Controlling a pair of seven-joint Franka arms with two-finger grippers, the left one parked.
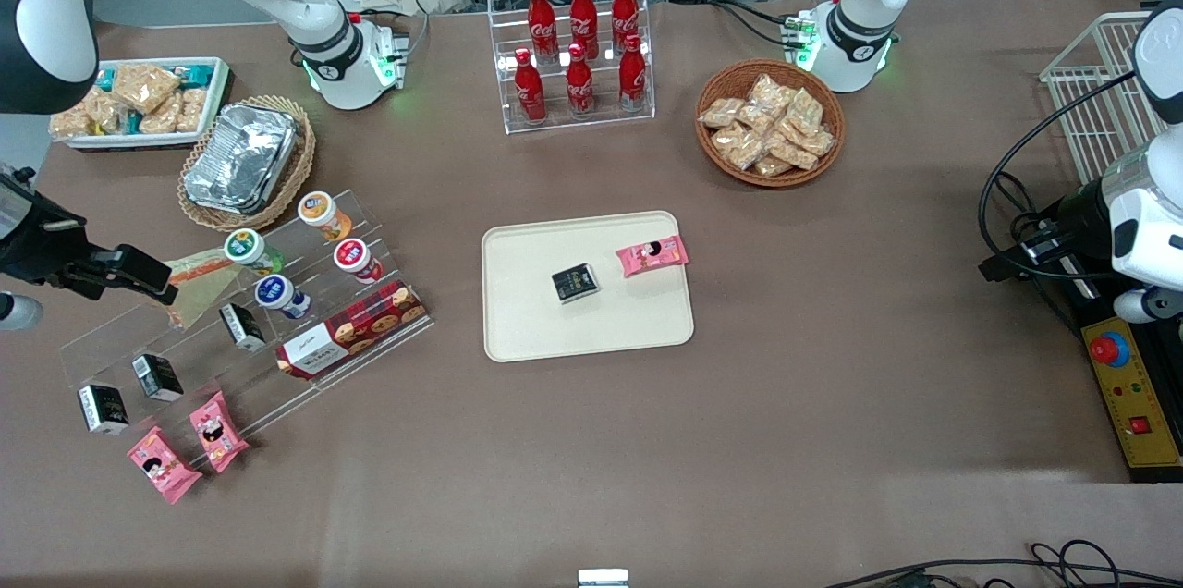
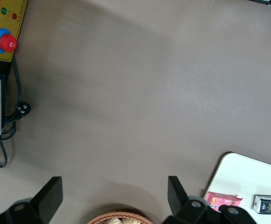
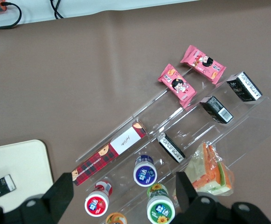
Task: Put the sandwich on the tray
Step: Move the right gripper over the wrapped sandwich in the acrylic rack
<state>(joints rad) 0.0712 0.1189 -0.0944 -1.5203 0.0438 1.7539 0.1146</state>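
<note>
The sandwich (image 1: 199, 278), a clear-wrapped wedge with orange and green filling, lies on the top step of a clear stepped shelf (image 1: 305, 385), beside a green-lidded bottle (image 1: 245, 248). It also shows in the right wrist view (image 3: 211, 170). My right gripper (image 1: 157, 278) is open and empty above the shelf, at the sandwich's edge toward the working arm's end. In the right wrist view the gripper (image 3: 123, 191) spans the small bottles, and the sandwich lies just outside one finger (image 3: 185, 189). The cream tray (image 1: 591, 329) lies mid-table and holds a black box (image 1: 575, 283) and a pink packet (image 1: 652, 255).
The shelf carries small bottles (image 3: 145, 171), black boxes (image 3: 216, 109) and a plaid biscuit box (image 1: 356, 329). Two pink packets (image 1: 189, 445) lie at its low end. A foil tray in a basket (image 1: 242, 155), a white snack bin (image 1: 139, 103), a cola rack (image 1: 578, 52) and a wicker snack basket (image 1: 770, 121) stand farther from the camera.
</note>
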